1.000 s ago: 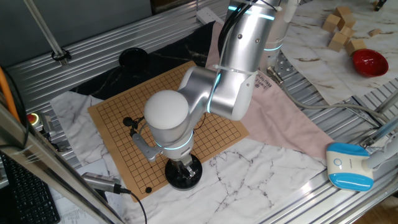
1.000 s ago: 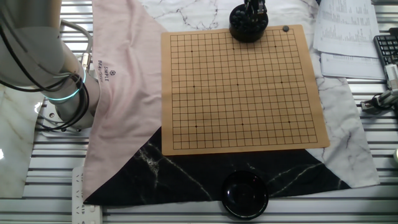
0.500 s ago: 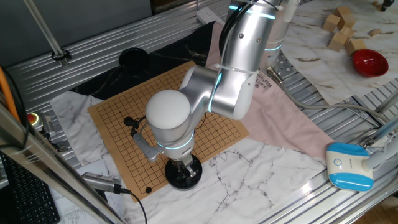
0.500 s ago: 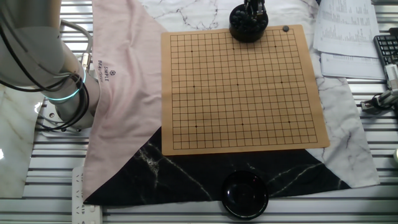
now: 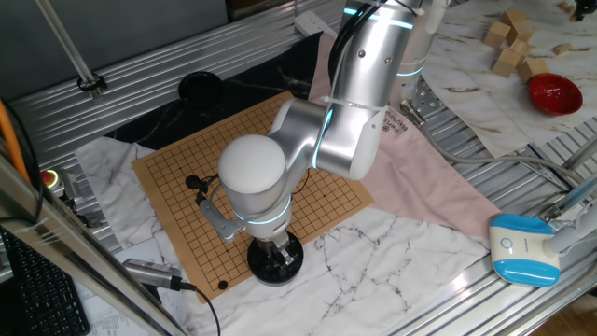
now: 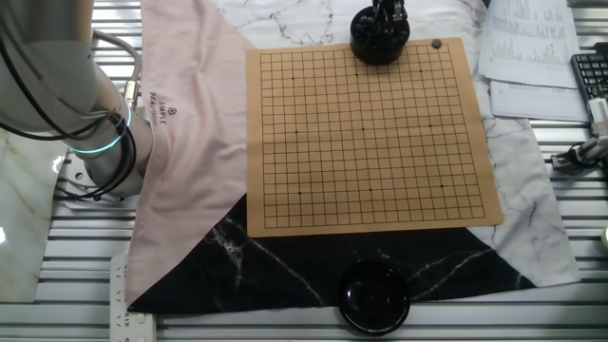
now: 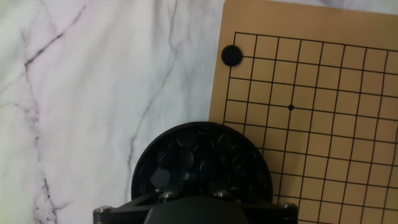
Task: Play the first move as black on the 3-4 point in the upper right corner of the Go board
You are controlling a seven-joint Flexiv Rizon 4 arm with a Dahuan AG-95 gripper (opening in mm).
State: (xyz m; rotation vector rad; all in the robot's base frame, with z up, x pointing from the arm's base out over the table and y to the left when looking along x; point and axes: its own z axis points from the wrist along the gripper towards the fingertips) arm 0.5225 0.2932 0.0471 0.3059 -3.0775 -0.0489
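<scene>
- Reaching down at the near edge of the table, the silver robot arm with glowing cyan rings [image 5: 350, 103] is holding its gripper [image 6: 389, 13] over a round black bowl filled with black stones [image 7: 202, 165]; the fingers are hovering above the bowl.
- The gripper is set nearly closed, but whether the fingers are gripping a stone, I cannot tell: their tips are too small and dark against the stones in the fixed views, and the hand view is showing only the dark body of the tool at the bottom edge.
- The large square tan wooden board with a thin black grid [image 6: 370, 133] is lying flat on the table, resting partly on a pink cloth [image 6: 190, 133], partly on a black marbled cloth [image 6: 275, 271] and partly on a white marbled cloth [image 5: 373, 261].
- The stone bowl is sitting at the board's edge, overlapping the rim of the wood in the hand view.
- One single black stone [image 7: 232, 55] is lying on the board at the corner of the grid nearest the bowl, apart from the bowl.
- A second round black bowl [image 6: 374, 296] is standing on the black cloth just off the opposite edge of the board.
- A red bowl [image 5: 554, 92] and some pale wooden blocks [image 5: 508, 42] are sitting well apart from the board, on the far side of the arm.
</scene>
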